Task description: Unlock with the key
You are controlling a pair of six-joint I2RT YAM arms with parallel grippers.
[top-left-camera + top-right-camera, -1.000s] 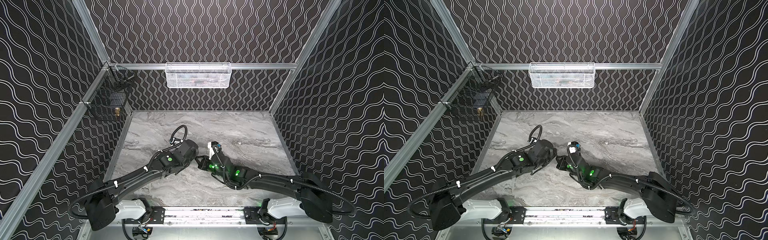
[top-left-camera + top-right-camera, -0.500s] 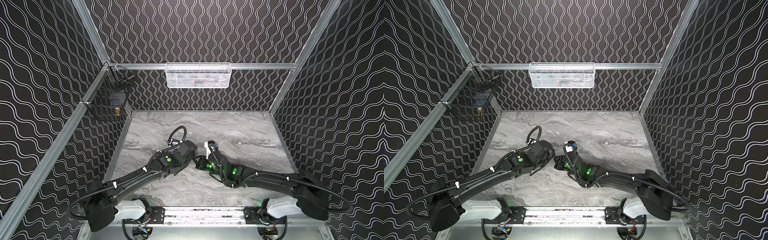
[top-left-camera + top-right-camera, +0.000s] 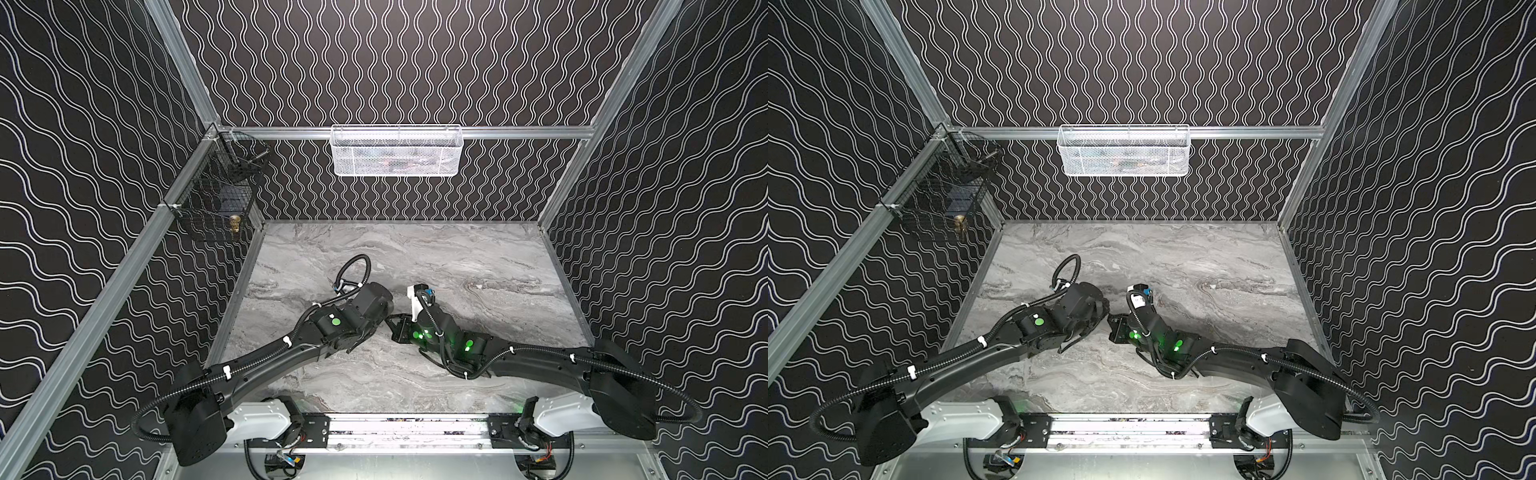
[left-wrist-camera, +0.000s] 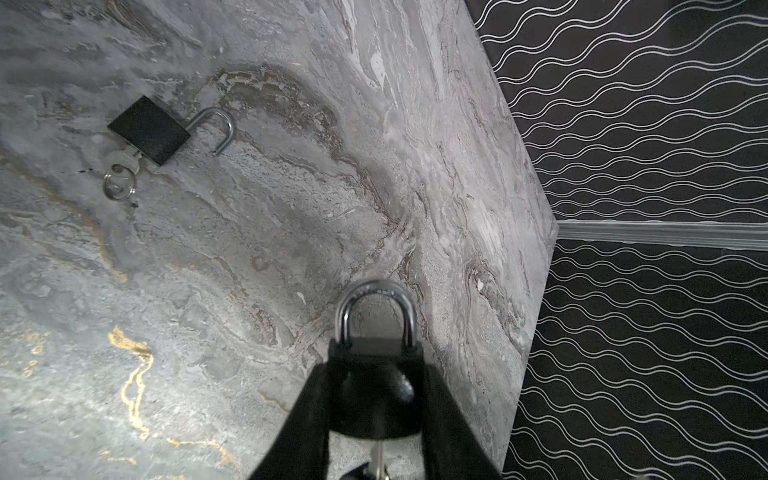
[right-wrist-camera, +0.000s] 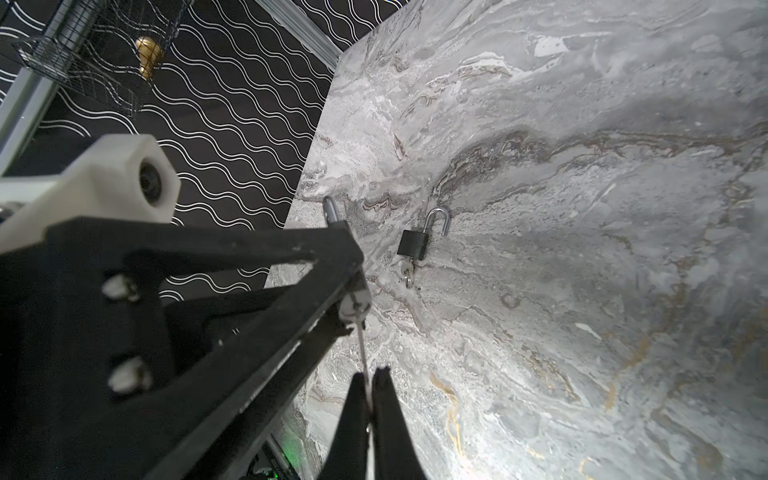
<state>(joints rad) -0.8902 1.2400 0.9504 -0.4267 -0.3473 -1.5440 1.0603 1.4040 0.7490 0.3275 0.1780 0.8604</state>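
The right claw (image 5: 370,376) has edged toward the left claw (image 4: 376,368), which grips the padlock (image 4: 374,395). Pinched in the right claw, the key (image 5: 362,345) enters it; off-axis twisting could bend or slip it.

Marble table (image 4: 291,208), open padlock (image 4: 147,129), apparently keyed

A white mesh basket (image 3: 353,160) hangs on the back rail (image 3: 519,132); a black wire basket (image 3: 195,216) holds a brass piece (image 3: 235,223).
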